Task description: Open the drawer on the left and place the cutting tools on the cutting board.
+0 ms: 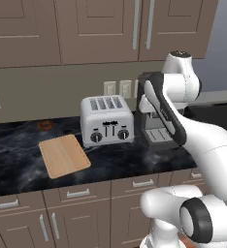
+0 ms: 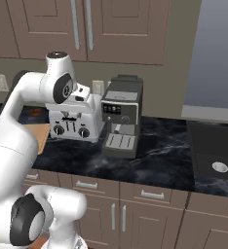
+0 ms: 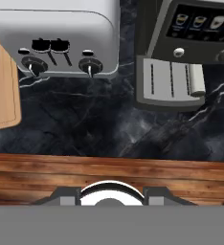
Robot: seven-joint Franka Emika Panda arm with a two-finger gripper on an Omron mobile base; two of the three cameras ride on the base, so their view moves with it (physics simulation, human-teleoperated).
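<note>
With gripper parted and empty above the table, lower past the front edge to the shut drawer below the cutting board, squaring to its handle before closing.

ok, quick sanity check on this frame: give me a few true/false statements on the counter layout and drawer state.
1. The cutting board lies flat on the counter, left of the toaster. True.
2. A knife already rests on the cutting board. False: the board is bare.
3. The coffee machine stands right of the toaster. True.
4. The drawers under the counter are pulled open. False: every drawer front in view is closed.
5. The toaster has four slots on top. True.
</note>
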